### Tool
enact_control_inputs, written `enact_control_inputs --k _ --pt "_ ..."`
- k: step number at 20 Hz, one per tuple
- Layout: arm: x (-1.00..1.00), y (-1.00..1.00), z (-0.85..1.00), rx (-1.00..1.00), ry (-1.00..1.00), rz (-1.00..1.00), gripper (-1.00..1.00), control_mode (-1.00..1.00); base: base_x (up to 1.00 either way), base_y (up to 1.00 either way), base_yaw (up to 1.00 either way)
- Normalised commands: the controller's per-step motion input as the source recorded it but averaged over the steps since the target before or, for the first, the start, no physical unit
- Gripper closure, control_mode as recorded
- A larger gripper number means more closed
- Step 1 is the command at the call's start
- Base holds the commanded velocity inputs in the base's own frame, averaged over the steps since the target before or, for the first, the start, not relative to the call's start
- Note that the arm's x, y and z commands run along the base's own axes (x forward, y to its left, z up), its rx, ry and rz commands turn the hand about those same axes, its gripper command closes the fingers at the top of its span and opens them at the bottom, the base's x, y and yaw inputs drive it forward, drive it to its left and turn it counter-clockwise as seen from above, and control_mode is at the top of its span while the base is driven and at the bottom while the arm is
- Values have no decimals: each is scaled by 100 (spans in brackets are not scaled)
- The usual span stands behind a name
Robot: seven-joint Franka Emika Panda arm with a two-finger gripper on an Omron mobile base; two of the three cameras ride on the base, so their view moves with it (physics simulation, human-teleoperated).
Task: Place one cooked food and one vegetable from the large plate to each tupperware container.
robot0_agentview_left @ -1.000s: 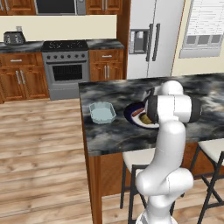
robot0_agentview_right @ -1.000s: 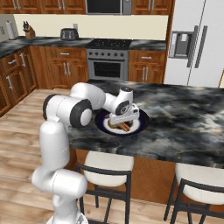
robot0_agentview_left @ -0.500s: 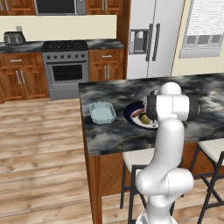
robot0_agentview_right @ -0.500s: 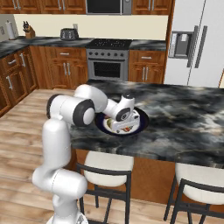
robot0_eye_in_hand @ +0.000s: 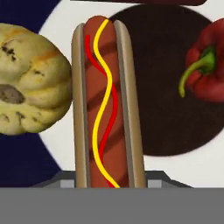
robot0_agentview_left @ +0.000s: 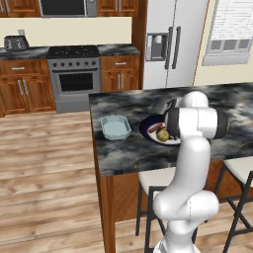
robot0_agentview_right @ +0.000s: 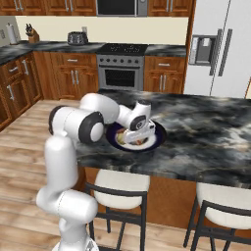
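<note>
The large plate (robot0_agentview_left: 145, 128) (robot0_agentview_right: 158, 138) lies on the dark marble island, and my gripper (robot0_agentview_right: 136, 135) is down over it. A hot dog (robot0_eye_in_hand: 108, 105) with yellow and red sauce lines lies lengthwise on the plate. My gripper (robot0_eye_in_hand: 111, 181) is shut on it, with the fingertips (robot0_eye_in_hand: 65, 181) pressed against both sides of the bun. A pale lumpy round food (robot0_eye_in_hand: 30, 78) lies to one side of the hot dog and a red bell pepper (robot0_eye_in_hand: 210, 74) to the other. One pale blue tupperware container (robot0_agentview_left: 115, 127) stands empty to the left of the plate.
A dark maroon item (robot0_eye_in_hand: 140, 1) lies at the plate's far end. Two stools (robot0_agentview_right: 117, 184) (robot0_agentview_right: 223, 208) stand under the island's near edge (robot0_agentview_right: 162, 174). The stove (robot0_agentview_left: 74, 74) and the fridge (robot0_agentview_left: 173, 44) are across the wooden floor.
The hand has dropped lower onto the plate, and the jaws have come in from wide open onto the hot dog's sides.
</note>
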Motion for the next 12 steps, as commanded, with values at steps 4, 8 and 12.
enact_control_inputs --k 4,8,12 --pt "-37 21 82 0 -1 7 100 -100 0 0 0" --pt "-44 57 99 0 -5 1 100 -100 0 0 0" --pt "-14 98 67 2 -5 -5 100 -100 0 0 0"
